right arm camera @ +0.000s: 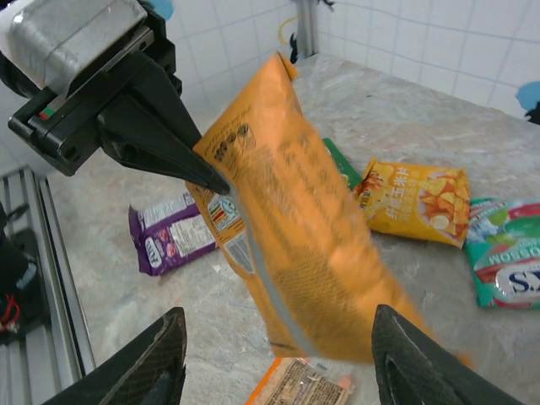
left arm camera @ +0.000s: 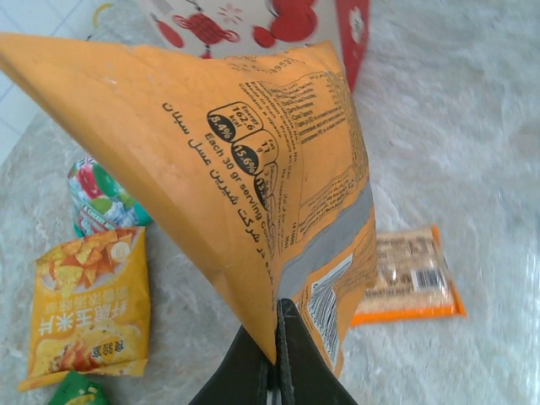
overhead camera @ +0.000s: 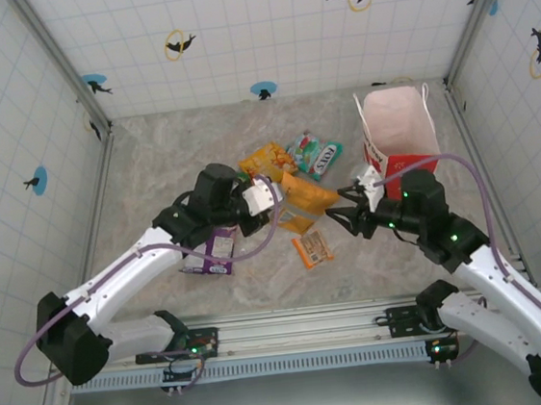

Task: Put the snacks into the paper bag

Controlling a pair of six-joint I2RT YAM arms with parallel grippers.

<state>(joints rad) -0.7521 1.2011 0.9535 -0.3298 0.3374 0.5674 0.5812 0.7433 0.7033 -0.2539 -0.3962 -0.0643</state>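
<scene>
**Operator:** What was the task status?

**Technician:** Early stage. One orange packet point(left arm camera: 253, 152) hung above the surface point(overhead camera: 170, 165) between the two arms, apart from the paper bag point(overhead camera: 399, 131). The bag stood upright and open-topped at the far right. The left jaws were clenched on the packet's seam edge. The right jaws stood released, one on each side of its lower end, not touching it. Five more snacks lay on the surface: a yellow pouch point(overhead camera: 266, 157), a teal packet point(overhead camera: 316, 155), a purple packet point(overhead camera: 210, 255), a green packet point(right arm camera: 342, 164) and a small orange bar point(overhead camera: 312, 248). Whether the bag held anything could not be told.

**Operator:** Materials and shapes?

**Technician:** Packets: thin glossy film, flat, with sealed seams. The held one bowed into a fold, so it was judged limp. Bar: small, rectangular, part-clear wrapper. Bag: stiff paper, box-shaped, white with red prints and a red side panel. Surface: smooth, grey, marble-patterned.
</scene>
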